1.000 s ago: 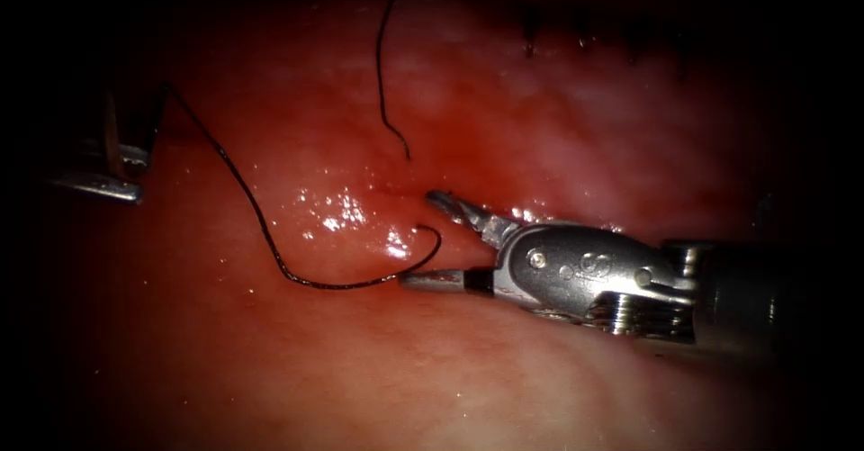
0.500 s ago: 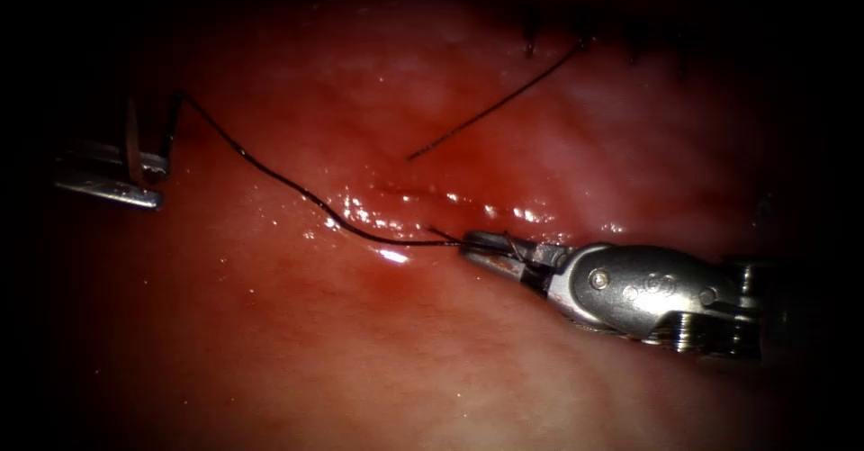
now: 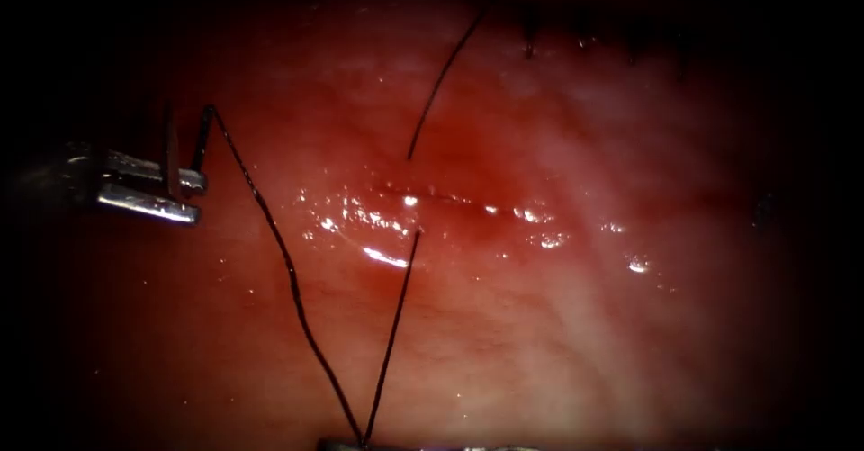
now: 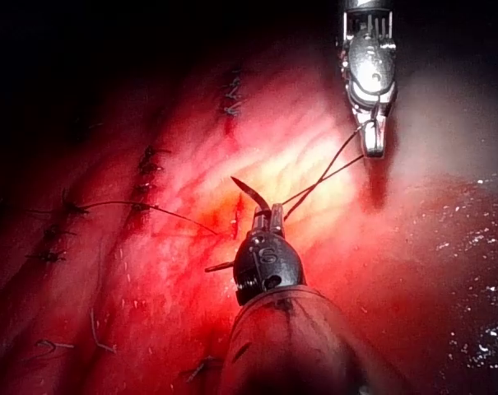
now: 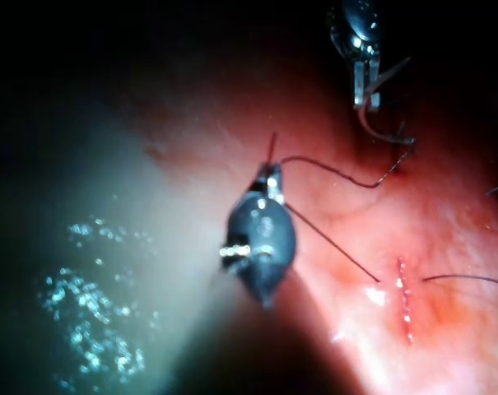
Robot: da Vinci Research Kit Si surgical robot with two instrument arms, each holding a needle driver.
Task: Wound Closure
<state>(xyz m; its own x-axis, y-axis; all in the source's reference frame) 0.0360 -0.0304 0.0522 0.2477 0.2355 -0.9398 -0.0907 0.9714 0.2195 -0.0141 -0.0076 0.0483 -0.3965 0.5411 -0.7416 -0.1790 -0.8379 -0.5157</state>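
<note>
Wound closure on the tissue (image 3: 558,343), mid-stitch. Shows the left tool (image 3: 196,197) at the left of the field, well apart from the cut (image 3: 450,197), jaws clamped on the needle (image 4: 250,193) at about the middle of its curve. Holds the needle clear of the tissue, point free and nothing embedded.

Shows the right tool (image 5: 271,173) at the near edge of the field, jaws closed on the thread (image 3: 288,271). Traces the thread from the needle down to those jaws, then back up as a straight strand to an exit on the near lip of the cut, toward its left end. Picks up a second strand (image 3: 441,82) on the far lip, just opposite, running off into the far dark.

Done, as judged from these views: several earlier stitches (image 4: 150,160) tied in separate rows on the tissue beyond this cut, with short cut ends (image 4: 100,341) left standing; the present bite apparently through both lips.

Left, by the same judgement: no knot seen at this bite, the lips here not drawn together, glistening red fluid (image 3: 360,212) along the open cut, and the length toward the right unstitched
</note>
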